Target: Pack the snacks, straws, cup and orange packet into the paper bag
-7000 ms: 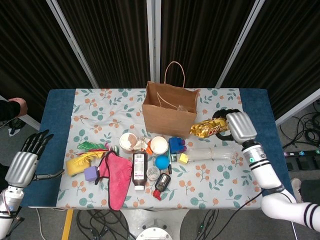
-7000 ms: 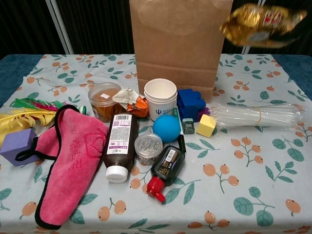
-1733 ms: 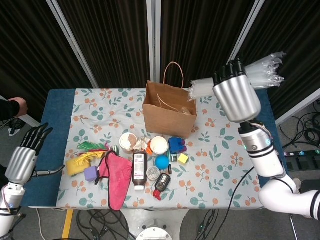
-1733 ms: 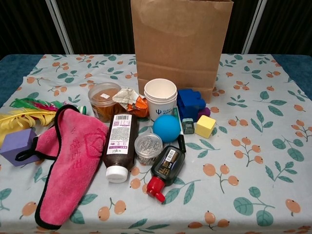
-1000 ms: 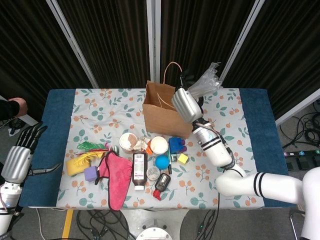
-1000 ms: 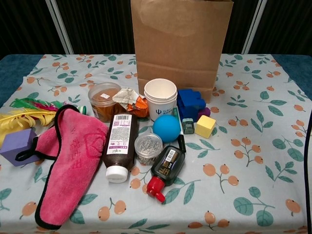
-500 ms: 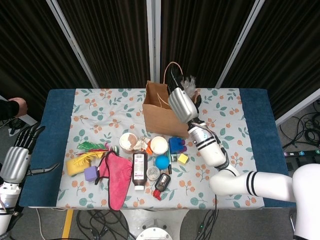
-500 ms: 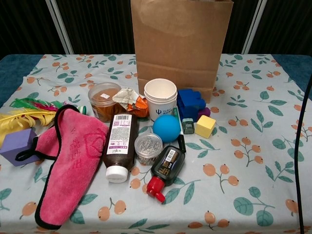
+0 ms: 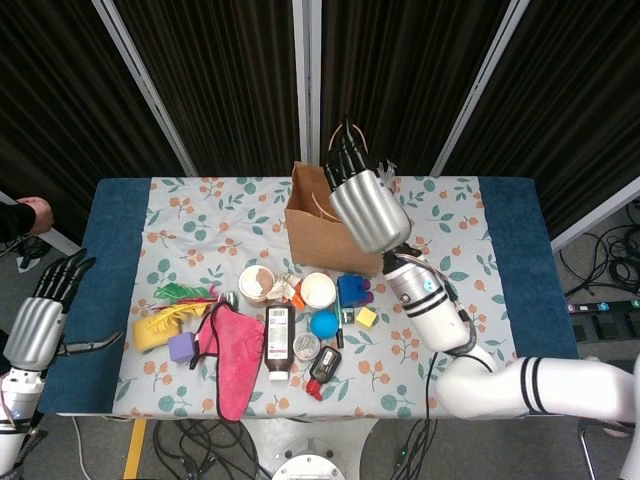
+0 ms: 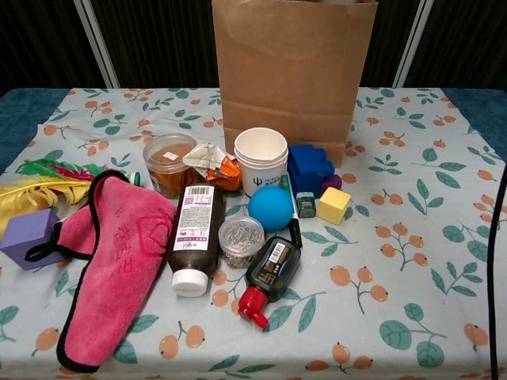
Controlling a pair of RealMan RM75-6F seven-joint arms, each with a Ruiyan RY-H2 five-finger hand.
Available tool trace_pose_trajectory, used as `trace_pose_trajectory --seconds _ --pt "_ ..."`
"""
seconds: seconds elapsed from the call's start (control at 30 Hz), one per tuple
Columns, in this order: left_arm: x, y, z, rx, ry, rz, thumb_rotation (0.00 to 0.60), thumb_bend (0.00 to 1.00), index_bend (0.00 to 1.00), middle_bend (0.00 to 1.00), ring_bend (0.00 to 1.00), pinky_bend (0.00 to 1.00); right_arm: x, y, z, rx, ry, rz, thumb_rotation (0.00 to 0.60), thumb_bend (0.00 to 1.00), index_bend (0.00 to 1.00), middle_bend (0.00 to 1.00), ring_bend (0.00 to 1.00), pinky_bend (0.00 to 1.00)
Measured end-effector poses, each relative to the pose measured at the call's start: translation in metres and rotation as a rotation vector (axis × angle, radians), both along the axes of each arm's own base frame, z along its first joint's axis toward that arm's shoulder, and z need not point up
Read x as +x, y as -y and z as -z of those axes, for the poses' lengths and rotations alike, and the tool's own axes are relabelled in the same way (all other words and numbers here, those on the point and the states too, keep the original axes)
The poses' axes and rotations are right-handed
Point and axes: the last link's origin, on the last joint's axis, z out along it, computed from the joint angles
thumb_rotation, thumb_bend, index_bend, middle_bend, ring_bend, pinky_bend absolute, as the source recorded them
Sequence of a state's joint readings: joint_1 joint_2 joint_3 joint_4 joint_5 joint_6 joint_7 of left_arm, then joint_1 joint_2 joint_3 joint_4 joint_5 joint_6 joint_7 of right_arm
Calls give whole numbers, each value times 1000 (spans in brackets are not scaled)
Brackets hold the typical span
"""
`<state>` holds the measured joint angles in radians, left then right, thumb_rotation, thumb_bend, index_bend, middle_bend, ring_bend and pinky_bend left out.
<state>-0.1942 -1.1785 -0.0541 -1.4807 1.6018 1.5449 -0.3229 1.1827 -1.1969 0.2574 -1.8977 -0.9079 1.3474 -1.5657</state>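
The right hand (image 9: 367, 208) hangs over the open mouth of the paper bag (image 9: 322, 225), back toward the head camera, dark fingers (image 9: 345, 160) pointing up toward twelve o'clock. A tuft of clear wrapping from the straws (image 9: 385, 171) shows at its one o'clock edge, just above the bag's rim; whether the hand is gripping the bundle or merely beside it, I cannot tell. The chest view shows only the bag's front wall, not the hand.

The left hand (image 9: 40, 325) sits off the worktop (image 9: 440, 330) at nine o'clock, holding nothing, fingers spread apart.

In front of the bag, toward six o'clock, stands the white cup (image 10: 261, 159), upright and empty. Touching it at nine o'clock lies the crumpled orange packet (image 10: 215, 168), wedged against a round tub of brown snack (image 10: 168, 163). At three o'clock of the cup are a blue block (image 10: 309, 169) and a yellow cube (image 10: 333, 204), and at its six o'clock a blue ball (image 10: 271, 208). Nearer the chest camera lie a brown bottle (image 10: 194, 237), a small jar of clips (image 10: 241, 241) and a black bottle with a red cap (image 10: 268, 277). A pink cloth (image 10: 111, 265), a purple block (image 10: 28, 237) and coloured feathers (image 10: 40, 180) fill the eight o'clock corner.
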Motion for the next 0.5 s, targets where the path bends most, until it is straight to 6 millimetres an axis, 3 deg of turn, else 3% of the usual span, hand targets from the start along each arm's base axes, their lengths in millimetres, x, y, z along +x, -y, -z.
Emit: trace_pose_trajectory --seconds 0.27,0.37,0.5 --pt "1 5 10 -32 -16 -7 216 0 55 39 27 69 -27 -61 -54 143 288 -64 600 0 228 308 171 57" --pt "4 5 12 -31 -18 -4 216 0 55 39 28 69 -43 -80 -56 268 406 -46 600 0 240 312 177 98" --pt "5 5 10 -25 -23 -3 217 0 55 39 27 69 -70 -100 -42 482 557 41 600 0 290 345 223 158"
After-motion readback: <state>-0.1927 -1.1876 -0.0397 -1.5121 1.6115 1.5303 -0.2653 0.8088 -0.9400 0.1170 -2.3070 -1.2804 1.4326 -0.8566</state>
